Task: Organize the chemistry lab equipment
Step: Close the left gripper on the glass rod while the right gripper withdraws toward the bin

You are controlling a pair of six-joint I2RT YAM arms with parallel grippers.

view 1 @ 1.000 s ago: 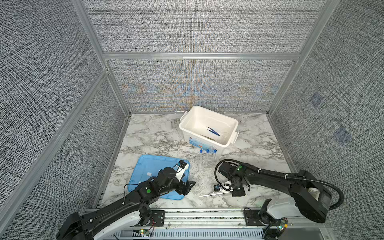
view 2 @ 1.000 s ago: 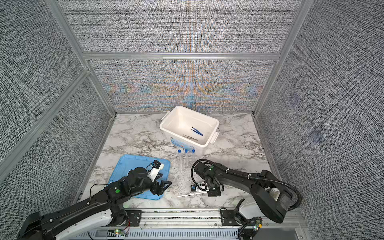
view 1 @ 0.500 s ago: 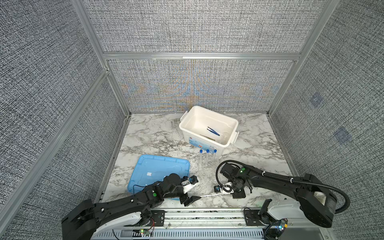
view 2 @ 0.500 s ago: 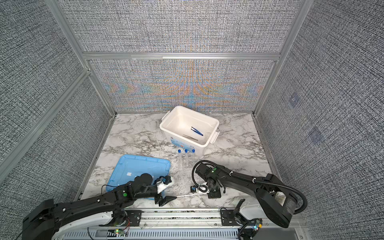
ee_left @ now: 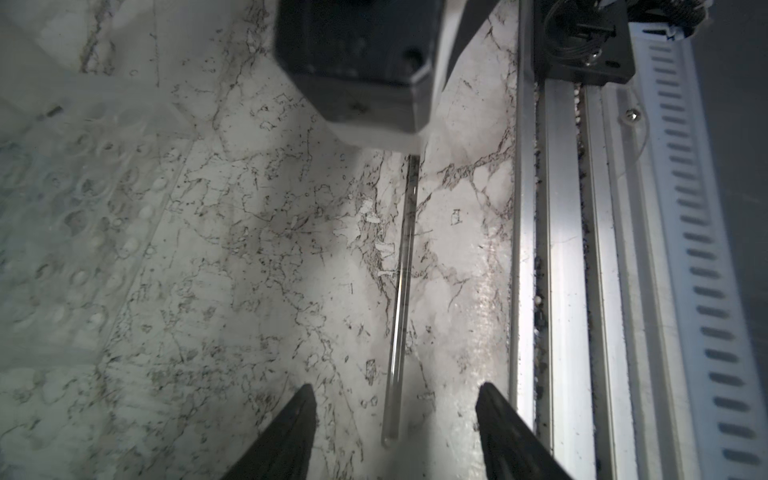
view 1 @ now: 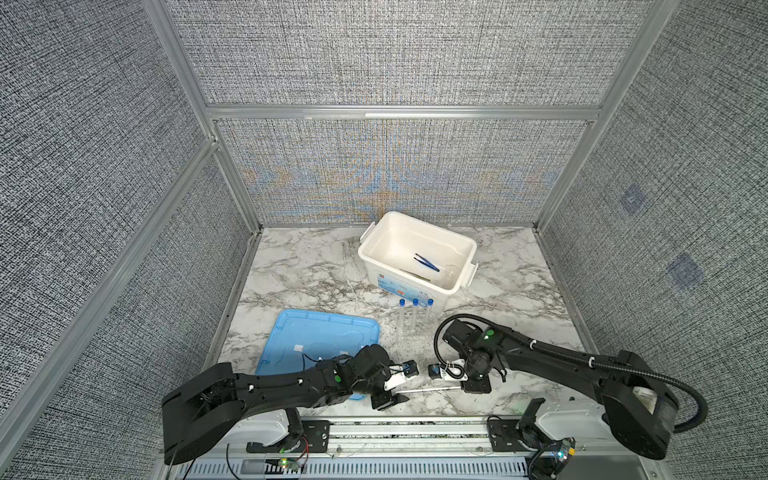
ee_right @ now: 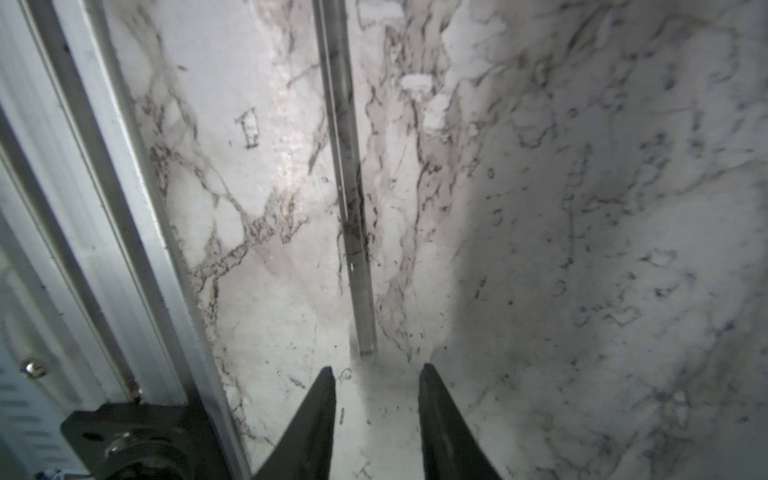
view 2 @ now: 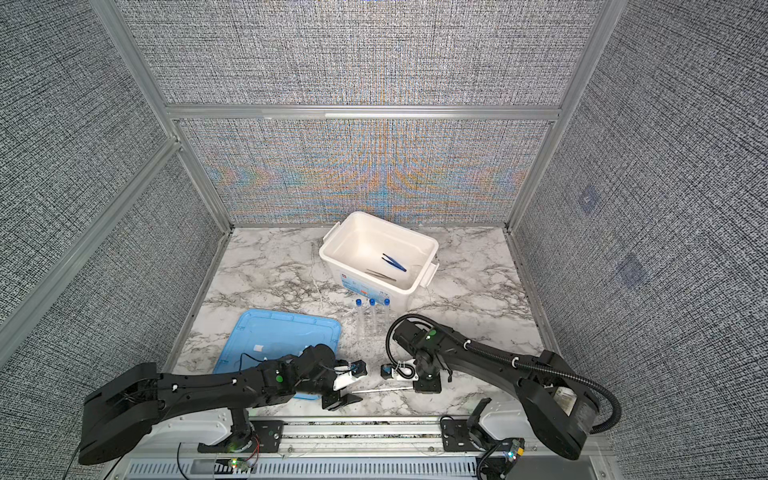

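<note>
Your surface (view 1: 299, 266) is white marble-look stuff with grey veins, boxed in by grey woven wall panels (view 1: 395, 62) on an aluminium frame (view 1: 399, 112). There's a slotted metal rail (view 1: 407, 432) along the near edge. The thin stick (view 1: 428, 389) lies flat on the surface right by that rail, roughly parallel to it.

Your left tool (ee_left: 395, 390) sits low at one end of the stick, jaws spread wide with the tip lying between them. As far as the left wrist view shows, neither finger touches it. Your right tool (ee_right: 376, 370) is at the other end, jaws parted, with the stick's end just ahead of the tips, so nothing's gripped there either.

Further back, the white tub (view 1: 388, 282) holds the blue tweezers (view 1: 426, 262) and silver tweezers (view 2: 380, 274). Three blue-capped tubes (view 1: 414, 320) stand upright in the clear rack (view 1: 409, 336) just in front of the tub. The light-blue lid (view 1: 316, 332) lies flat left of the rack.
</note>
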